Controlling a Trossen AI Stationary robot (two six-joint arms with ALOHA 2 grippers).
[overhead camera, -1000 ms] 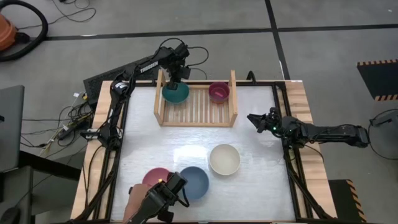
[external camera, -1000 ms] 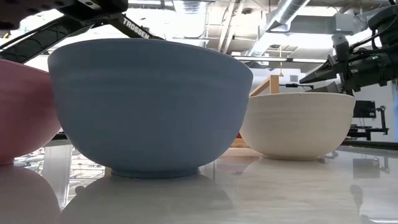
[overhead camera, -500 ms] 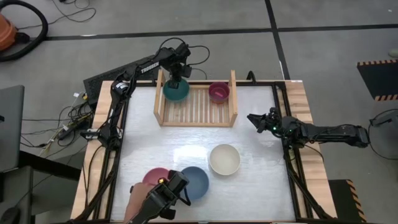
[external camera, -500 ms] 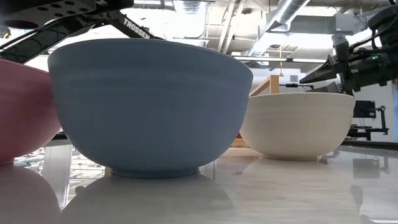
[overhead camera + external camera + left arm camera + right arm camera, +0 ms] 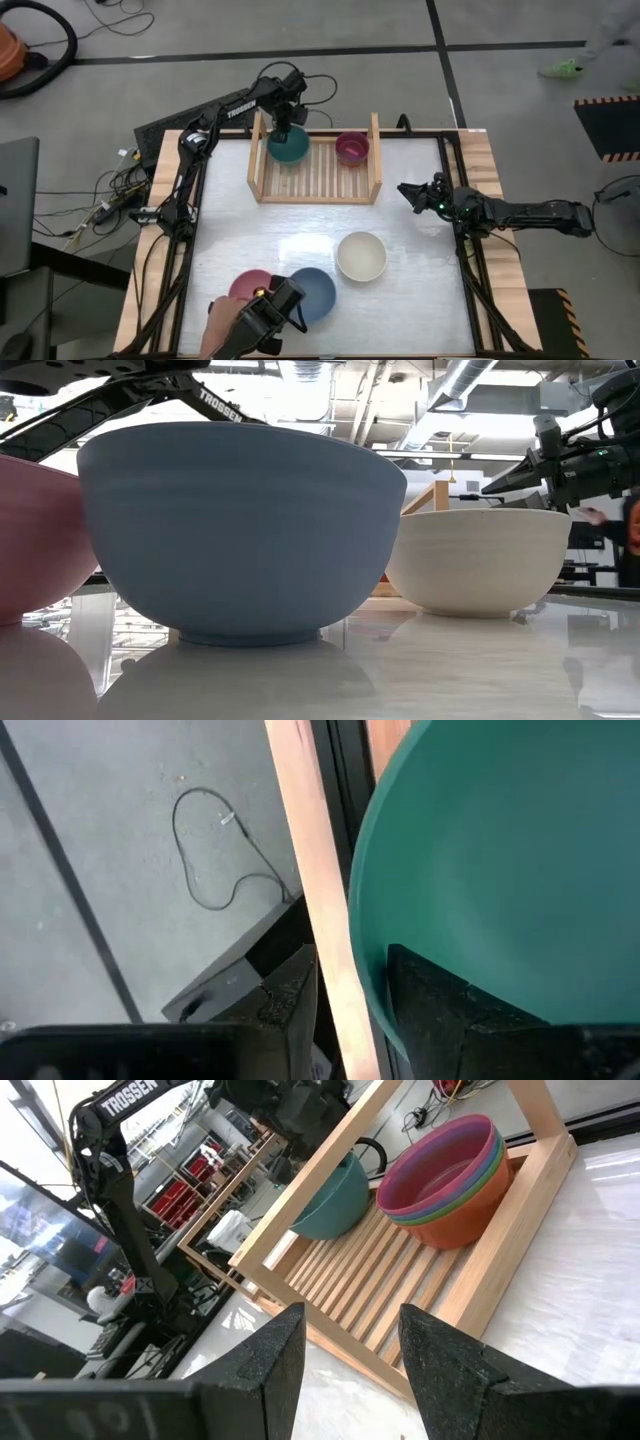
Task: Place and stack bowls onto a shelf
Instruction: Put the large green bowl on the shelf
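The teal bowl [image 5: 292, 150] is at the far-left end of the wooden shelf [image 5: 315, 196], under my left gripper [image 5: 283, 126], which is part open around its rim. In the right wrist view the teal bowl [image 5: 335, 1200] is tilted over the slats. A stack of small bowls [image 5: 351, 148], magenta on top and red-orange at the bottom, stands at the shelf's far-right end. The cream bowl [image 5: 361, 256], blue bowl [image 5: 314, 291] and pink bowl [image 5: 248, 284] stand near the table's near edge. My right gripper [image 5: 405, 190] waits open at the table's right side. My left gripper is part open around the teal bowl's far rim [image 5: 368, 975], coming from above and pointing down. One finger [image 5: 440, 1010] is inside the bowl and the other finger [image 5: 290, 1005] is outside. The bowl is tilted; whether its base touches the slats I cannot tell.
The shelf's upright side boards [image 5: 376, 150] stand at both ends, and its middle slats [image 5: 320, 165] are bare. A dark camera mount [image 5: 268, 312] sits at the near edge beside the pink and blue bowls. A person shows in the room beyond the table [image 5: 615, 525].
My left gripper has carried the teal bowl a little toward the far edge and the right, deeper into the shelf's far-left corner, and has now opened partway. The right arm has kept still.
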